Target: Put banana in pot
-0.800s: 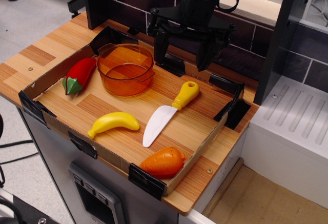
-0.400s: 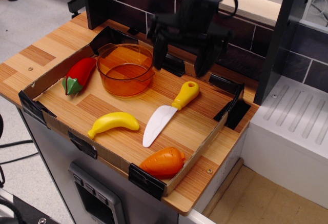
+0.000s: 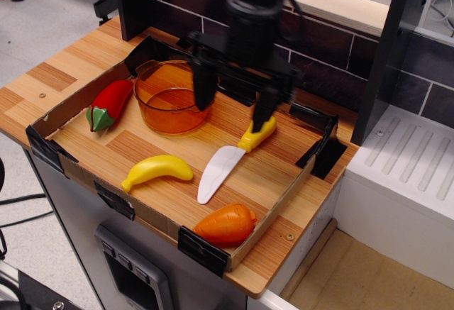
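**Banana not yet grasped, nothing done**

Gripper hangs over the bench middle, fingers wide apart, empty; height above the tray is hard to judge. Banana lies near the front edge, untouched. Pot sits toward the back-left corner, empty. Left: reach, grasp, lift, drop in pot. No brands or readable writing visible.

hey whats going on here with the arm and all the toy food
A single robot arm hangs over a shallow tray with its gripper open and empty, above the gap between the orange pot and the knife. The banana lies untouched near the front edge, so nothing is in the pot yet. A red pepper and carrot lie nearby.
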Robot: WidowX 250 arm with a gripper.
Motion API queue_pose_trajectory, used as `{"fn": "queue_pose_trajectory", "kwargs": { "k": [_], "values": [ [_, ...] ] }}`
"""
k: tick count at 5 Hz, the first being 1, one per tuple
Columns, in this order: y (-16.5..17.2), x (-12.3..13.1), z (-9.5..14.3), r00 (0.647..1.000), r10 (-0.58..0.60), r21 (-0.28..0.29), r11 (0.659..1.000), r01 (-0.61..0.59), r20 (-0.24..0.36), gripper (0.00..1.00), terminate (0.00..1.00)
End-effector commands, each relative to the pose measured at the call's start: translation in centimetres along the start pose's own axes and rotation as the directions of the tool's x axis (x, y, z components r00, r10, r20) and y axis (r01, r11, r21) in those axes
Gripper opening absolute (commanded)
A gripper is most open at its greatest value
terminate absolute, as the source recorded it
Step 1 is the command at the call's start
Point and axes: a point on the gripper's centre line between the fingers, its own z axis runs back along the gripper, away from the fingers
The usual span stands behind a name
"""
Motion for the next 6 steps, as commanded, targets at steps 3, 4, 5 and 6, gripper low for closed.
{"fn": "queue_pose_trajectory", "kwargs": {
  "k": [3,4,5,6],
  "values": [
    [4.6,-2.8,-0.3,0.833,-0.549,-0.013,0.835,0.550,0.066,1.00,0.00],
    [5.6,-3.0,-1.5,0.819,-0.568,0.047,0.823,0.566,0.078,1.00,0.00],
    [6.1,-2.8,-2.4,0.813,-0.576,0.071,0.817,0.572,0.084,1.00,0.00],
    [6.1,-2.7,-3.1,0.820,-0.567,0.098,0.823,0.559,0.078,1.00,0.00]
  ]
}}
